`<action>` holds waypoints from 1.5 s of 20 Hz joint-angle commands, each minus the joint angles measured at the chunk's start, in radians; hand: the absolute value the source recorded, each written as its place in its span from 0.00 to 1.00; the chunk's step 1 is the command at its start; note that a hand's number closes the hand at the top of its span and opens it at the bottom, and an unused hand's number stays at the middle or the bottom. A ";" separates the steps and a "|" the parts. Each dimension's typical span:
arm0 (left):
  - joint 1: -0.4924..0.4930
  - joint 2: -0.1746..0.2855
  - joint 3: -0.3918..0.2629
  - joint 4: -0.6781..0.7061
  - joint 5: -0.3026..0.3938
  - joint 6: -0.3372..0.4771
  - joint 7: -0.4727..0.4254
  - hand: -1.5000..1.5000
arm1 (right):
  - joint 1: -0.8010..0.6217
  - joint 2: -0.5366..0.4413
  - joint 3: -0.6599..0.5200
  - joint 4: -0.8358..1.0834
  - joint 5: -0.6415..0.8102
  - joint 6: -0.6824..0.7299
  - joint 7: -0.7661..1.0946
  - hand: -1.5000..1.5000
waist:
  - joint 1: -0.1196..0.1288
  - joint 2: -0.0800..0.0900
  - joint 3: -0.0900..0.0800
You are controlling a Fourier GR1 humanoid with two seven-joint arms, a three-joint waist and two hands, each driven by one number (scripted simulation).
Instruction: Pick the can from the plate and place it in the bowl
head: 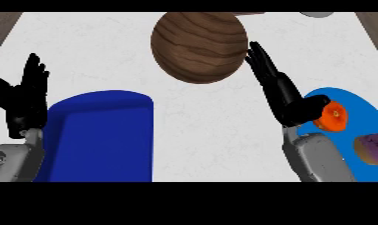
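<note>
An orange can (336,116) lies on its side on a light blue plate (345,98) at the right edge, its end with a grey centre facing me. My right hand (279,89) is just left of it, open, fingers straight and pointing up and left toward the wooden bowl (199,46). Its thumb reaches to the can's left side; I cannot tell whether they touch. That round brown bowl sits at the top centre. My left hand (26,96) rests open at the left edge, fingers up.
A large dark blue container (100,136) fills the lower left beside my left forearm. A purple object (367,147) lies on the plate below the can. A grey thing (317,14) and a brown edge (251,13) show at the counter's far side.
</note>
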State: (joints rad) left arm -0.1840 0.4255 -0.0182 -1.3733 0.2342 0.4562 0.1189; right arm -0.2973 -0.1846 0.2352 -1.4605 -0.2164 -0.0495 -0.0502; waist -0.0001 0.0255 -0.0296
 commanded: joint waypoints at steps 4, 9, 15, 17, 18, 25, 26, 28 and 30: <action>0.015 -0.084 -0.115 -0.063 -0.015 -0.089 -0.091 0.50 | 0.213 -0.267 -0.055 -0.100 -0.012 0.141 0.095 1.00 | -0.059 -0.036 0.028; 0.036 -0.085 -0.161 -0.106 0.001 -0.147 -0.081 0.50 | 0.276 -0.384 -0.275 -0.051 0.195 -0.162 -0.025 0.00 | -0.116 -0.050 0.030; 0.009 -0.133 -0.229 -0.166 -0.035 -0.133 -0.048 0.50 | 0.539 -0.264 -0.447 -0.259 -0.033 -0.114 -0.318 0.00 | -0.054 -0.036 0.031; 0.041 -0.114 -0.204 -0.138 0.001 -0.209 -0.104 0.50 | 0.609 -0.245 -0.485 -0.277 -0.008 -0.124 -0.412 0.00 | -0.034 -0.031 0.030; 0.045 -0.143 -0.249 -0.214 -0.042 -0.134 -0.031 0.50 | 0.662 -0.270 -0.504 -0.420 -0.016 -0.142 -0.320 0.00 | -0.036 -0.035 0.029; 0.014 -0.143 -0.215 -0.143 -0.044 -0.194 -0.059 0.50 | 0.741 -0.410 -0.649 -0.602 0.037 -0.159 0.046 0.00 | -0.013 -0.027 0.028; 0.022 -0.154 -0.208 -0.134 -0.039 -0.195 -0.084 0.50 | 0.774 -0.436 -0.702 -0.556 -0.004 -0.101 0.039 0.00 | -0.016 -0.027 0.028; 0.048 -0.190 -0.268 -0.178 -0.100 -0.146 -0.071 0.50 | 0.735 -0.483 -0.688 -0.620 -0.004 -0.089 0.187 0.00 | -0.006 -0.027 0.028; 0.020 -0.153 -0.211 -0.152 -0.057 -0.202 -0.072 0.50 | 0.772 -0.506 -0.728 -0.626 -0.072 -0.016 0.248 0.00 | -0.012 -0.027 0.028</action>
State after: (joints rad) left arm -0.1606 0.2724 -0.2396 -1.5227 0.1755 0.2705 0.0430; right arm 0.4376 -0.6295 -0.4352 -2.0405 -0.2317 -0.1404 0.0545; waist -0.0148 -0.0023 -0.0014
